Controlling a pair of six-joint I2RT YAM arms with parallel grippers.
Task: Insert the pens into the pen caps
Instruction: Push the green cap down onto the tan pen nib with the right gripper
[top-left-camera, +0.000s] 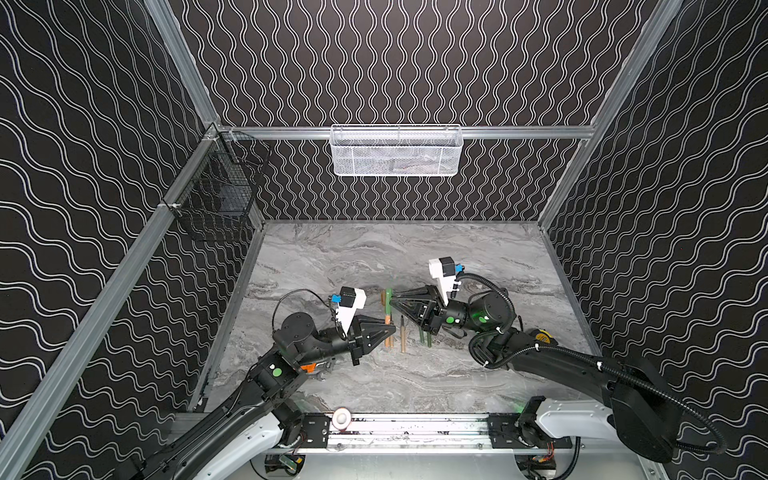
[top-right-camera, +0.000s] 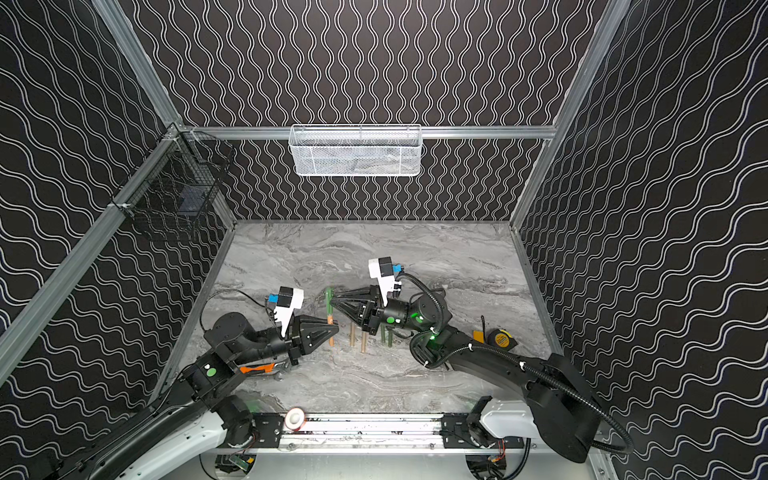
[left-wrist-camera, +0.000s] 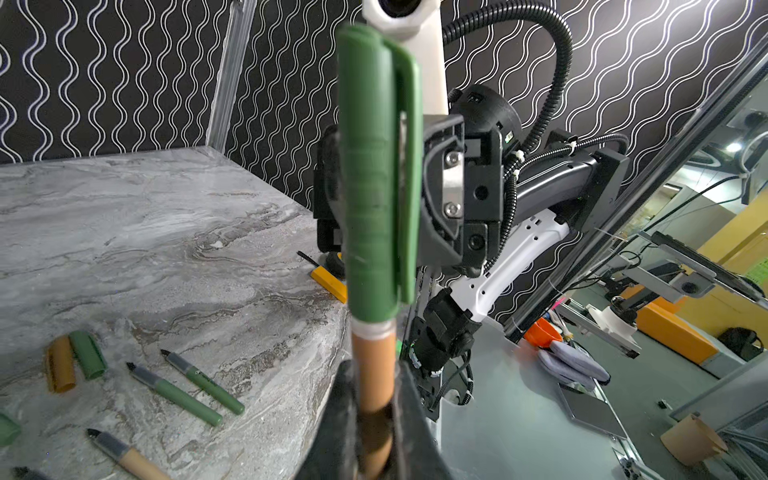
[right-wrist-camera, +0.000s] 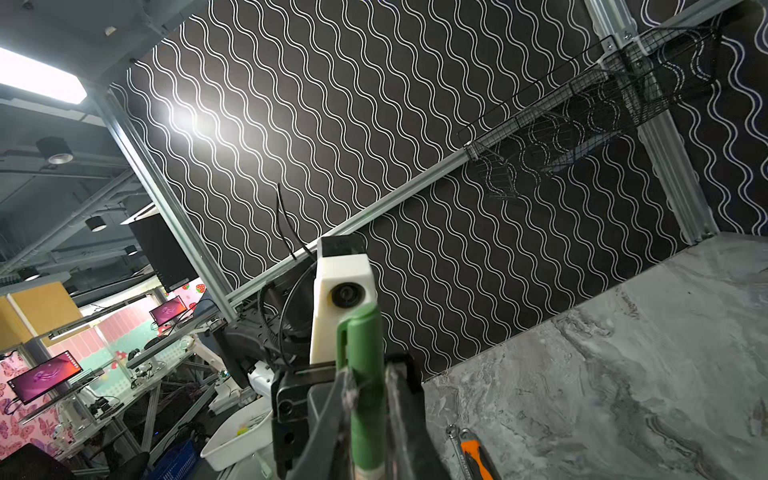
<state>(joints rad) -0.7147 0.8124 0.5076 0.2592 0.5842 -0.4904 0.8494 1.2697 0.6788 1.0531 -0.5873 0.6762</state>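
Note:
My left gripper is shut on a tan pen held above the table. A green pen cap sits over that pen's tip, and my right gripper is shut on the cap. In both top views the two grippers meet tip to tip at the table's middle, with the cap above the pen. Two green pens and two tan pens lie uncapped on the marble. A tan cap and two green caps lie beside them.
An orange-handled wrench lies under the left arm. A yellow block and a tape measure sit near the right arm's elbow. A white mesh basket hangs on the back wall, a black wire basket on the left wall.

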